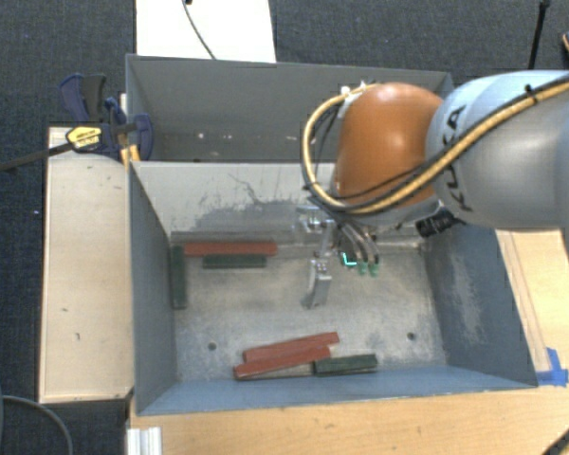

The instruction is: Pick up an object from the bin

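My tool (315, 290) low over bare floor mid-bin (266, 102), right of red-brown bar (229, 248) and dark green bar (234, 263). Can't tell how far open.

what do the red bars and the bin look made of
Red bars: likely painted wood or matte plastic, judging by the flat colour, lack of shine and square edges. Bin: grey sheet metal with a dull finish and pale scratches on its floor.

The gripper (319, 290) hangs low inside the grey bin (474, 301); off to its left lie a red bar (229, 248) and a dark green bar (234, 263).
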`<state>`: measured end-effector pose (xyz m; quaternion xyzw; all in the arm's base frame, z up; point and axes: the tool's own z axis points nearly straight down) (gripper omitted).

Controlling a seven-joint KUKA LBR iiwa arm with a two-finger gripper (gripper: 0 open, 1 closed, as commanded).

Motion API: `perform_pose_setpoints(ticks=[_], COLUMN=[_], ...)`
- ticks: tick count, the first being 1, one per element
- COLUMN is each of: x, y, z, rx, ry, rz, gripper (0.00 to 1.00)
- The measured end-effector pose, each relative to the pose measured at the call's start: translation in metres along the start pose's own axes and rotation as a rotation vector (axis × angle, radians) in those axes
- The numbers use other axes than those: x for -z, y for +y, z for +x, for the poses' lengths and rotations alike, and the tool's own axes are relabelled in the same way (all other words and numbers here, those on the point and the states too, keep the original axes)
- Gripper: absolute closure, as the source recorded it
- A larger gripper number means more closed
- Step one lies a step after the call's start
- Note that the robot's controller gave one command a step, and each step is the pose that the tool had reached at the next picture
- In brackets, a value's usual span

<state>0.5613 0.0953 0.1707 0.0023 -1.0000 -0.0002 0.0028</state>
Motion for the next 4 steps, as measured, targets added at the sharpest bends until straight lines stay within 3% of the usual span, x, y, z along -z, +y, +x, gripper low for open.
perform_pose_setpoints(ticks=[1, 2, 3, 4], x=[-0.077, -0.1, -0.101, 0.093], y=[0.03, 0.034, 0.034, 0.023], z=[0.086, 0.075, 0.077, 0.079], rx=[0.074, 0.131, 0.126, 0.169], ry=[0.003, -0.012, -0.007, -0.015], rz=[0.0, 0.0, -0.001, 0.0], gripper=[0.0, 0.0, 1.0, 1.0])
